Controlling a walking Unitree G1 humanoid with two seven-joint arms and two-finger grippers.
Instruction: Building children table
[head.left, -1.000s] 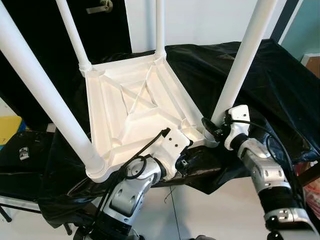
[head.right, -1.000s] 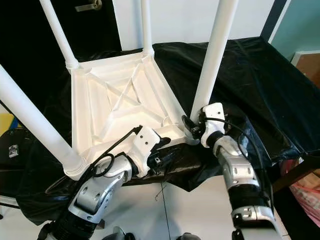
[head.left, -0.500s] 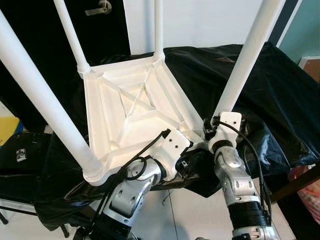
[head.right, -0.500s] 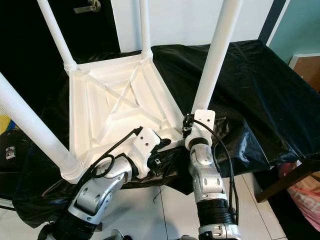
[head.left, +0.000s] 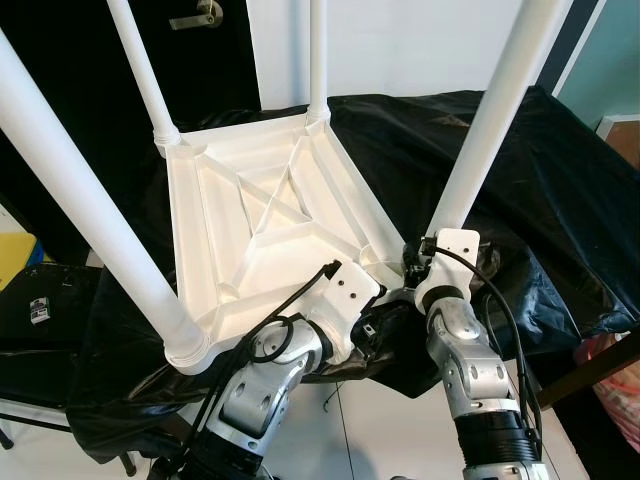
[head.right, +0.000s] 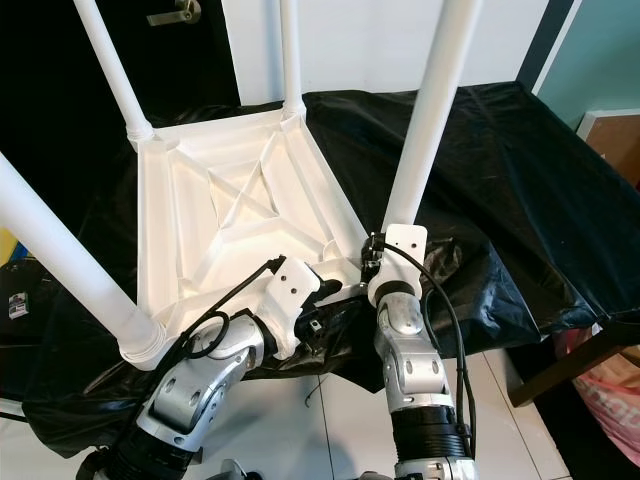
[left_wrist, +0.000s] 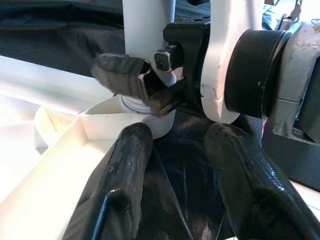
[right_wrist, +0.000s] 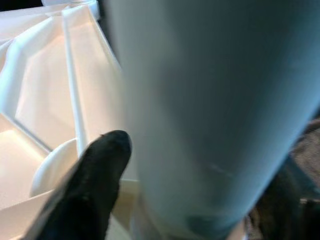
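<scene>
A white plastic children's table (head.left: 260, 215) lies upside down on a black-draped surface, its four legs pointing up. My right gripper (head.left: 415, 262) is at the base of the near right leg (head.left: 490, 110), where the leg meets its corner socket. In the right wrist view that leg (right_wrist: 210, 115) stands between the fingers (right_wrist: 100, 170), which are open around it. My left gripper (head.left: 375, 325) sits low at the table's near edge, just left of that corner. In the left wrist view its fingers (left_wrist: 125, 165) are spread, with black cloth in the gap and the white rim (left_wrist: 55, 165) beside one finger.
The black cloth (head.left: 560, 190) hangs over the front edge onto a white tiled floor (head.left: 380, 430). A dark door with a handle (head.left: 200, 14) is at the back left. A black case (head.left: 45, 300) lies low on the left. A wooden edge and a pink bag (head.left: 610, 350) are at the right.
My right forearm has swung in from the right and now stands nearly straight below the near right leg, the gripper staying at its base. The left arm has hardly moved.
</scene>
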